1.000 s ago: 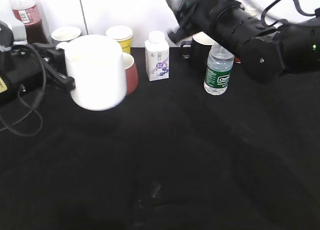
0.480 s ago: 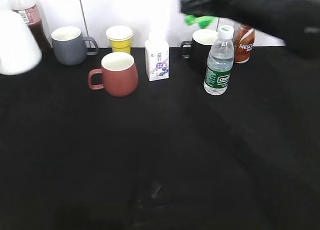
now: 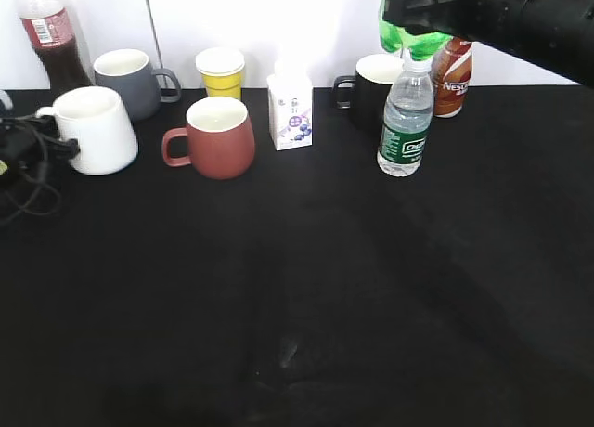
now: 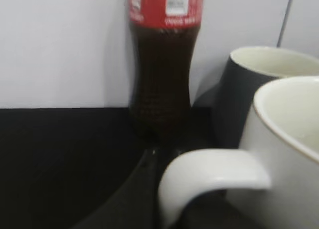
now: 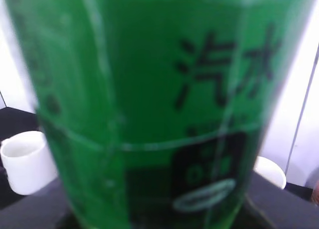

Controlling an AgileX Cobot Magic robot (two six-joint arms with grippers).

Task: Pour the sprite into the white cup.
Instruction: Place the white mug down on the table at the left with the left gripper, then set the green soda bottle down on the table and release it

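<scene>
1. The black table (image 3: 306,297) has its whole front half and right side open; everything stands along the back edge and toward the back-left corner.
2. Count: four mugs, namely the white cup (image 3: 93,130), a grey mug (image 3: 125,84), a dark red mug (image 3: 215,137) and a black mug (image 3: 373,85); one yellow cup (image 3: 221,71); one small white carton (image 3: 290,109); one clear water bottle (image 3: 406,118); one cola bottle (image 3: 51,37); one brown bottle (image 3: 453,78).
3. The white cup stands near the left edge, just in front of the grey mug. The left gripper (image 3: 37,147) sits at its handle; its jaws are nearly closed.
4. The sprite (image 3: 413,39) is lifted above the back edge, over the black mug, beneath the right arm (image 3: 501,14). It fills the right wrist view, and it is held.
</scene>
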